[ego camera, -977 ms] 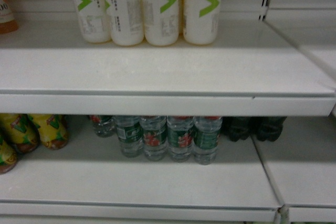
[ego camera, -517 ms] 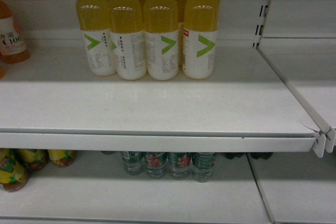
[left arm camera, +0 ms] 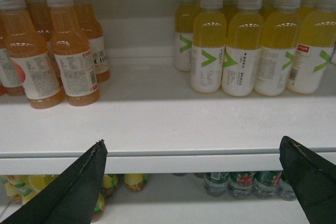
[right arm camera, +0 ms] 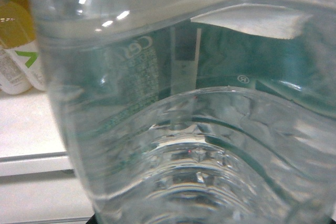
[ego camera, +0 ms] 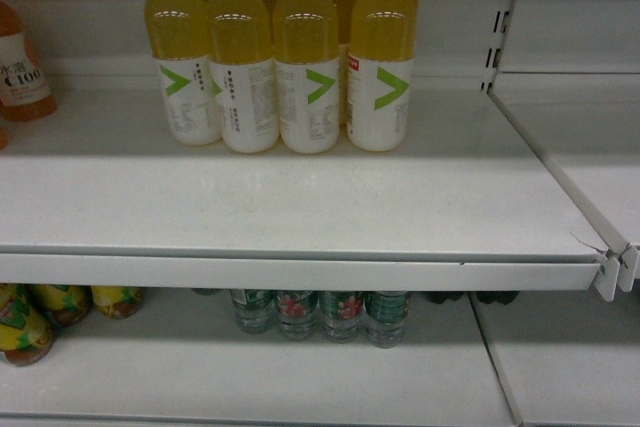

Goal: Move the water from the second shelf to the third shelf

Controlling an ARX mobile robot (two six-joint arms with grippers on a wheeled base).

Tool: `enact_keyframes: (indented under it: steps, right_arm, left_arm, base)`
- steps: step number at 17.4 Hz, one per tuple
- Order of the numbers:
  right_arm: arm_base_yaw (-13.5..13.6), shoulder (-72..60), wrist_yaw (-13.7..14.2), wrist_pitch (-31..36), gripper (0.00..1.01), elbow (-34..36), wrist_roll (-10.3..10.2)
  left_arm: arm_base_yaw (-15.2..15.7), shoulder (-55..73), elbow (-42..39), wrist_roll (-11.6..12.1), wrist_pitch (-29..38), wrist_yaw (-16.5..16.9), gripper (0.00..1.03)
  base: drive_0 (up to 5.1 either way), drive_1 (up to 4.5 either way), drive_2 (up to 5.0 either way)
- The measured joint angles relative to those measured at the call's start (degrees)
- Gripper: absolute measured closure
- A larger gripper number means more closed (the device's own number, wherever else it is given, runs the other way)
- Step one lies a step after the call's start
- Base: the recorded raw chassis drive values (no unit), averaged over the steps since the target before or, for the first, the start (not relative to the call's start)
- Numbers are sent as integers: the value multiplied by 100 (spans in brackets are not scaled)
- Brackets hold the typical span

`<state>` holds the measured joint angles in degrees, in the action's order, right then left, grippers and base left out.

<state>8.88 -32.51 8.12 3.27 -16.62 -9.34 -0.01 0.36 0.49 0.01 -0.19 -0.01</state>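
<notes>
The right wrist view is filled by a water bottle: clear ribbed plastic with a dark green label, so close that it appears to be held in the right end effector, though neither finger shows and I cannot tell the grip for certain. This bottle does not appear in the head view. There, more water bottles stand in a row on the lower shelf at 6 o'clock, below the upper shelf, where yellow juice bottles stand at 12 o'clock.

The left end effector hangs open and empty, its dark fingers spread wide before the upper shelf edge.

The bottle looks full, so it is likely fairly heavy, and thin-walled, so a hard squeeze would probably dent it. The smooth label band could slip; the ribbed section below it likely offers a surer hold, mid-body and upright.

Orange drink bottles stand at 9 o'clock in the left wrist view.
</notes>
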Motion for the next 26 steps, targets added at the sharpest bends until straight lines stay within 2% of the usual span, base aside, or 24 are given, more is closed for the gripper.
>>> enact_keyframes:
  steps: [5,26]
  right_arm:
    - [-28,0,63,-7,61,0,2]
    - [-26,-2,7,7,61,2,0]
  left_arm:
    - [0,0,0,-2,-4,2,5]
    - [0,0,0,0,-4,0,5]
  base:
    - [-358,181,181]
    - [-479,245,245]
